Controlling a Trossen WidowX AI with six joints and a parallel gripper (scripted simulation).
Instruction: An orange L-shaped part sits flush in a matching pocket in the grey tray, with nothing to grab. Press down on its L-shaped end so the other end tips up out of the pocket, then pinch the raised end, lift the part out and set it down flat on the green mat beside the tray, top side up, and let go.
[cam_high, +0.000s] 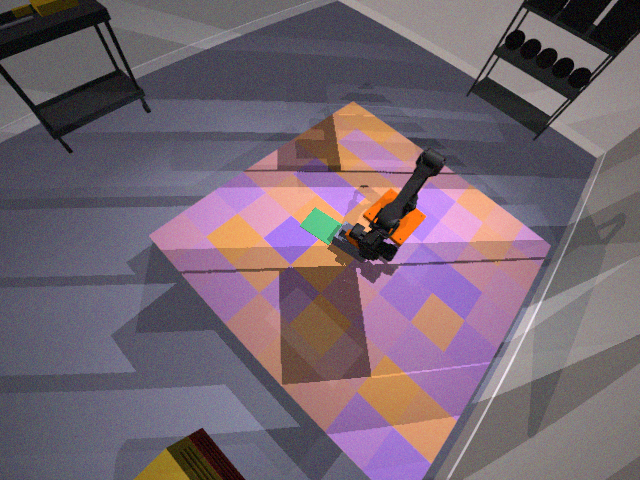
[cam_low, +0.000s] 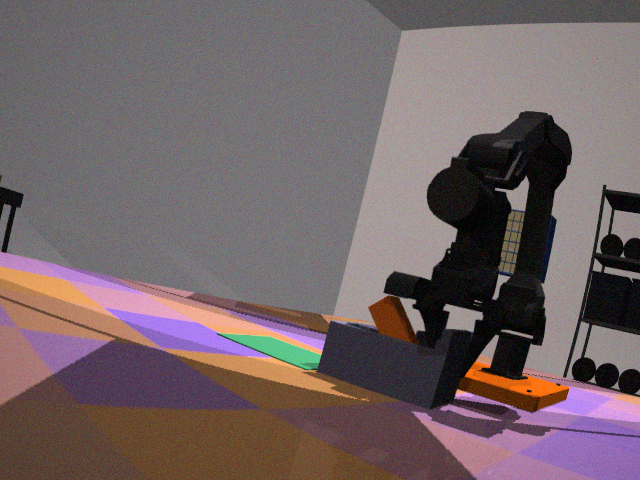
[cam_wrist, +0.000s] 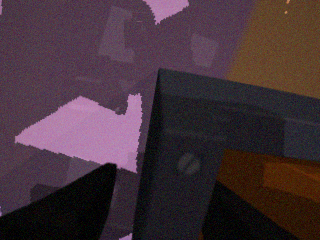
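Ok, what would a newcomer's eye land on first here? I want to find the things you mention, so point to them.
Probably the black arm (cam_high: 408, 198) (cam_low: 542, 206), bent over the grey tray (cam_high: 353, 250) (cam_low: 382, 364) (cam_wrist: 172, 200). Next, the orange part (cam_low: 391, 317), one end tipped up above the tray wall under the pincer (cam_low: 449, 346). Then the bright green mat (cam_high: 319, 225) (cam_low: 273, 348), flat beside the tray.

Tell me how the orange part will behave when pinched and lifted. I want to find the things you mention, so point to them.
The orange part (cam_high: 353, 240) (cam_low: 391, 317) (cam_wrist: 290, 172) looks rigid: its raised end keeps straight edges. Smooth flat faces might slip in a loose pinch. Already tilted in the grey tray (cam_low: 382, 364), it could swing if held only by that end.
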